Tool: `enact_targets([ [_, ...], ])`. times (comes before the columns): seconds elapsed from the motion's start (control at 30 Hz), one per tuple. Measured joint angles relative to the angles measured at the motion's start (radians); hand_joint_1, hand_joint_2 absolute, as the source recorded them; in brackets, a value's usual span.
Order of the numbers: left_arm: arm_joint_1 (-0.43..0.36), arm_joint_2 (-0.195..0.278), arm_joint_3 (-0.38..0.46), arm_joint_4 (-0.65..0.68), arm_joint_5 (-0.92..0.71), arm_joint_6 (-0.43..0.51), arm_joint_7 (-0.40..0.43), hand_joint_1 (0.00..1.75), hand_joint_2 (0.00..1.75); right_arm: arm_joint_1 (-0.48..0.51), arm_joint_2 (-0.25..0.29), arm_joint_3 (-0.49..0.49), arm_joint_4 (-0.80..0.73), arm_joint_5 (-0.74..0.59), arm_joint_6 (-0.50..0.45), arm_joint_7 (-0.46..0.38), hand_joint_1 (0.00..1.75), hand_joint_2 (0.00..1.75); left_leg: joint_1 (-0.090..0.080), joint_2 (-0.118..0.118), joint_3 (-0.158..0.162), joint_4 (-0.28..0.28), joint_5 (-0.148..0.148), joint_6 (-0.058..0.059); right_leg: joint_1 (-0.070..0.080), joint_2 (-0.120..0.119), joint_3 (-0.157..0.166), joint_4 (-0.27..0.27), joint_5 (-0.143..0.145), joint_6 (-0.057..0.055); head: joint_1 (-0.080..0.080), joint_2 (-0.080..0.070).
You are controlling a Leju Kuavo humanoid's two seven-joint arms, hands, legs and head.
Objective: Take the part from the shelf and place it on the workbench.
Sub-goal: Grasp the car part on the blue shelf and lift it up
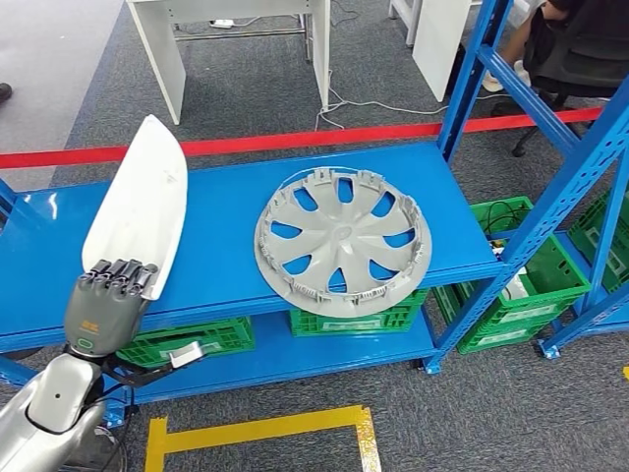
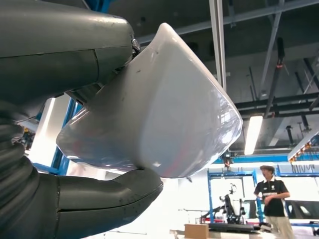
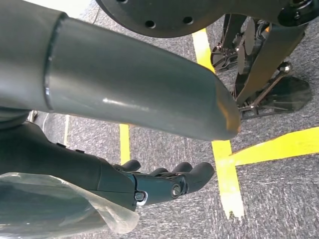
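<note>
A glossy white curved panel (image 1: 141,202) rises over the left of the blue shelf (image 1: 222,221). My left hand (image 1: 104,300) grips its near end, dark fingers over the top edge. In the left wrist view the white panel (image 2: 158,114) sits between the thumb (image 2: 101,199) and the upper fingers (image 2: 75,45). A grey wheel cover (image 1: 343,241) lies flat on the shelf's middle, overhanging its front edge. My right hand (image 3: 150,144) hangs beside my body above the floor, fingers apart and holding nothing.
Green crates (image 1: 545,270) stand on the lower shelf level and at the right. Blue uprights (image 1: 563,192) frame the shelf's right end. Red tape (image 1: 312,138) and white table legs (image 1: 159,49) lie beyond. Yellow floor tape (image 1: 259,428) runs below. A person (image 2: 272,199) stands far off.
</note>
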Motion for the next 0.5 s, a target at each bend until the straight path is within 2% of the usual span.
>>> enact_targets([
  [0.5,0.037,-0.020,-0.006,-0.006,0.000,0.000,-0.030,1.75,1.75,-0.001,0.000,-0.013,0.000,0.017,0.000,-0.009,0.00,0.00,0.000,0.000,0.000,0.000,0.000,0.000,0.000,0.000,0.000,0.000,0.000,0.000,0.000,0.000],
])
